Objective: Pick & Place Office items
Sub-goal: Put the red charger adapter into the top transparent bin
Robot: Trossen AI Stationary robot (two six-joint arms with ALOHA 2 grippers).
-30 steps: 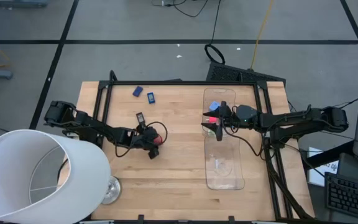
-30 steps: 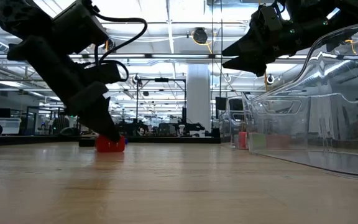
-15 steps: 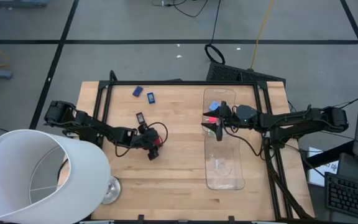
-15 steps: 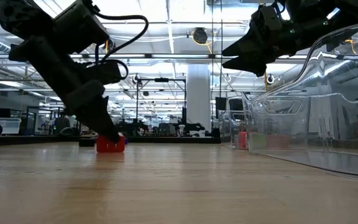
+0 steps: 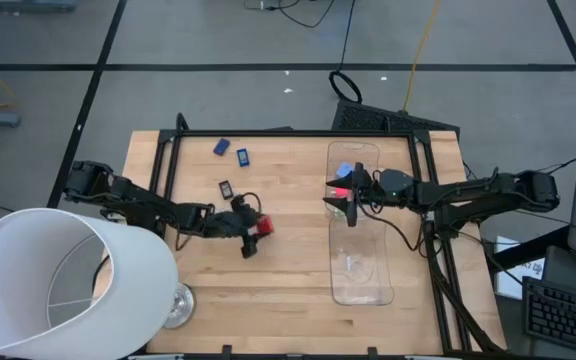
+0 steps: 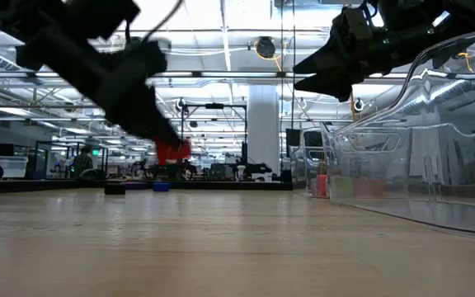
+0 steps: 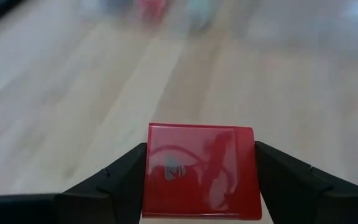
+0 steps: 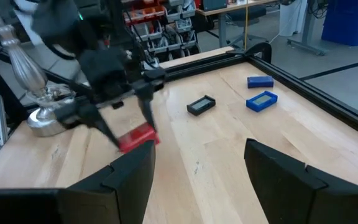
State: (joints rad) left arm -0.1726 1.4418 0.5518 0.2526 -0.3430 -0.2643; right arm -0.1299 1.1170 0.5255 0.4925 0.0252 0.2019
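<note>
My left gripper is shut on a red block at the middle of the table, above the wood. On the tabletop beyond it lie a black block and two blue blocks near the far edge. My right gripper hangs open and holds nothing over the far half of the clear tray. A light blue piece and a red piece show in the tray's far end. My left gripper pinches the red block by two opposite sides between its two fingers. The fingers come from the table's left, slanting down. The block is lifted clear of the table, its broad face up.
A big white lampshade and a glass lamp foot fill the near left corner. A black frame rail runs along the far edge. Bare wood lies between my left gripper and the tray.
My left gripper has risen and tipped closer to level. The red block, which stood on the table at its fingertips, is now lifted clear and has shifted a little toward the tray. My right gripper has kept still.
</note>
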